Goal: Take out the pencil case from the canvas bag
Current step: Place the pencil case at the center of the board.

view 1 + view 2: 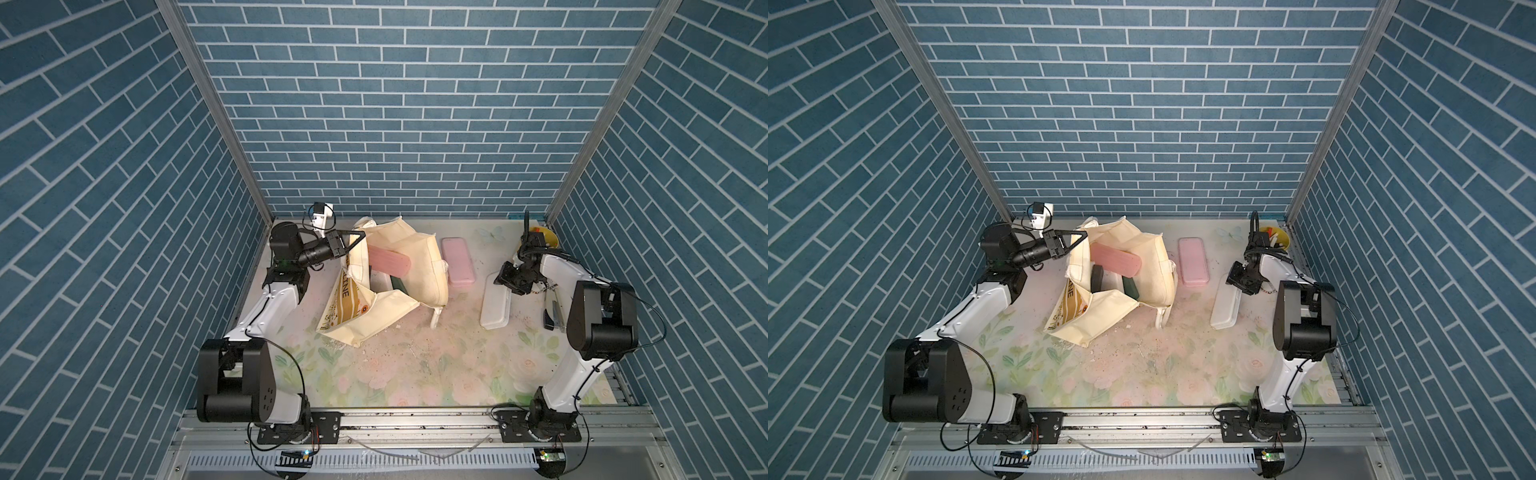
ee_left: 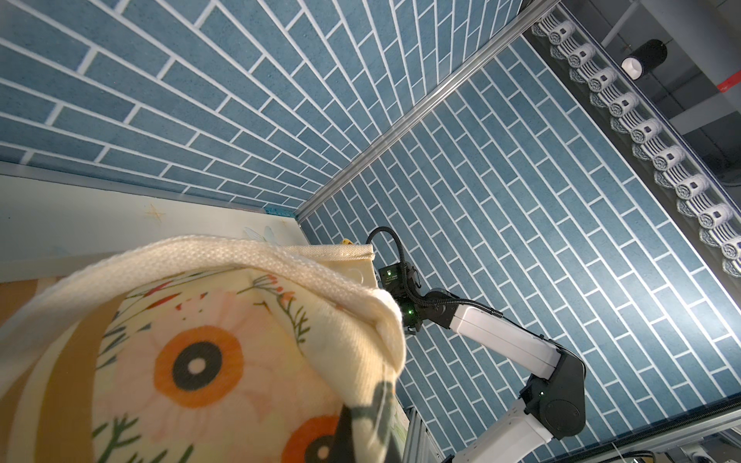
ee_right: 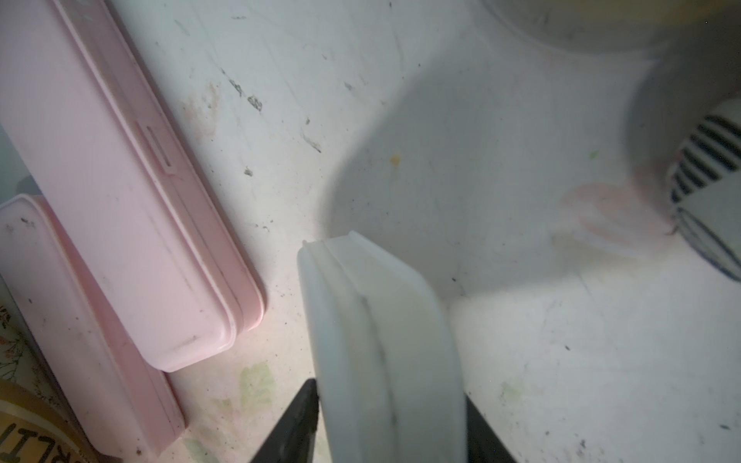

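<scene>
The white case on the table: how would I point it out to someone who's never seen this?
Find the cream canvas bag on the floral table, then go past the pink pencil case lying flat beside it, towards the right arm. The next box, the right gripper astride its far end, is the white pencil case: the only white one.

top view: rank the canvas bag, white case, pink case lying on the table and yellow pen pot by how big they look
1. canvas bag
2. white case and pink case on the table: look about alike, not ranked
3. yellow pen pot, partly hidden
</scene>
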`<state>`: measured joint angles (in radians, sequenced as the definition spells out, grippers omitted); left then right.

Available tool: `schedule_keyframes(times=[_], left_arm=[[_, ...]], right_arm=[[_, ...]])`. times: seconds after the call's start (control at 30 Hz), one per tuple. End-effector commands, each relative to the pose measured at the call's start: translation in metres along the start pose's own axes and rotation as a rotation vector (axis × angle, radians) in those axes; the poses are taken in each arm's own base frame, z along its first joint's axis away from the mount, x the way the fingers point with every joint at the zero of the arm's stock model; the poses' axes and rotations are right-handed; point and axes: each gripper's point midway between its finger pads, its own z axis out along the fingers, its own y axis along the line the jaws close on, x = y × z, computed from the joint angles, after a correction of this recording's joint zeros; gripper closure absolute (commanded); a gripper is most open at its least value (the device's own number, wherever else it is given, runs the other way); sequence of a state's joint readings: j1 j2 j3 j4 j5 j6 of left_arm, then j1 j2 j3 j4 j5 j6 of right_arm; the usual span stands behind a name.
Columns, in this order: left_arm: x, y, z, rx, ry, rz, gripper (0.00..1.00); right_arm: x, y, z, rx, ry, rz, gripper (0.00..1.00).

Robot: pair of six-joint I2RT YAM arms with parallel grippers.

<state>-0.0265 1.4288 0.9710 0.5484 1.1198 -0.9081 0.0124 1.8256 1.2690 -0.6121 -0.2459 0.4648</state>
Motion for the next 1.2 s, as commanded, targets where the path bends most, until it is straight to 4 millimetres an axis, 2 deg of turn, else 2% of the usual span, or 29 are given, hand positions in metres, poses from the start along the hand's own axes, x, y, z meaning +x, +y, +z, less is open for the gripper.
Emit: schedule_keyframes(times=[0.0, 0.23, 0.6, 0.9, 1.03, 1.1, 1.17], left_arm=[[-0.016, -0.033, -0.001, 0.059, -0.018, 0.115, 1.0], [-0.016, -0.033, -0.001, 0.058, -0.015, 0.11, 1.0], [-0.024, -0.041, 0.0, 0.064, -0.025, 0.128, 1.0], [-0.029, -0.045, 0.0, 0.069, -0.03, 0.14, 1.0], [-0.029, -0.047, 0.001, 0.073, -0.023, 0.139, 1.0], [-0.03, -0.05, 0.001, 0.075, -0.023, 0.142, 1.0], [-0.03, -0.052, 0.0, 0.079, -0.02, 0.144, 1.0]], right_arm=[[-0.008, -0.003, -0.011, 0.034, -0.021, -0.022, 0.51], [-0.009, -0.015, -0.021, 0.113, -0.048, -0.028, 0.47], [-0.013, -0.013, -0.043, 0.128, -0.09, -0.038, 0.46], [-0.019, -0.002, -0.068, 0.104, -0.14, -0.053, 0.46], [-0.019, 0.012, -0.082, 0.056, -0.166, -0.06, 0.46], [-0.017, 0.028, -0.089, 0.015, -0.179, -0.092, 0.47], [-0.013, 0.054, -0.1, -0.038, -0.206, -0.166, 0.47]])
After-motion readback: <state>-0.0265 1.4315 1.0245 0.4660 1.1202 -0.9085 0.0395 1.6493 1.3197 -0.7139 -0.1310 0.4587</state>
